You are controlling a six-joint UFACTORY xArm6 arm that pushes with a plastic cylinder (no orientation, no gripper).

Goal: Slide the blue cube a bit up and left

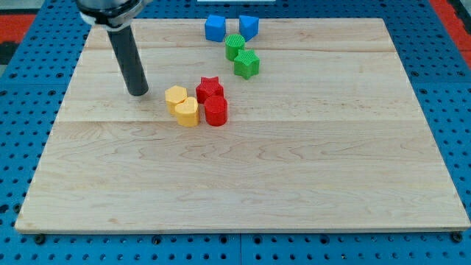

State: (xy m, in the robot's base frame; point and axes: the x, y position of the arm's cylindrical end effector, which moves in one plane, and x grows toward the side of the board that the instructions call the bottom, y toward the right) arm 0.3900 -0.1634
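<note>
Rod at the view's left of a pale wooden table; blocks clustered at centre and top.

My tip (pixel 137 93) rests on the table (pixel 294 177), a light plank board lying on a blue pegboard surface (pixel 15 147); there is no gripper on this arm, only the bare rod. Just right of the tip sit a yellow hexagonal block (pixel 176 97) and a yellow heart-shaped block (pixel 187 112), touching a red star (pixel 210 88) and a red cylinder (pixel 215 112). The blue cube (pixel 215 28) sits at the table's top edge, well apart from the tip, with a second blue block (pixel 249 27) beside it and two green blocks (pixel 235 46) (pixel 247 64) just below.
</note>
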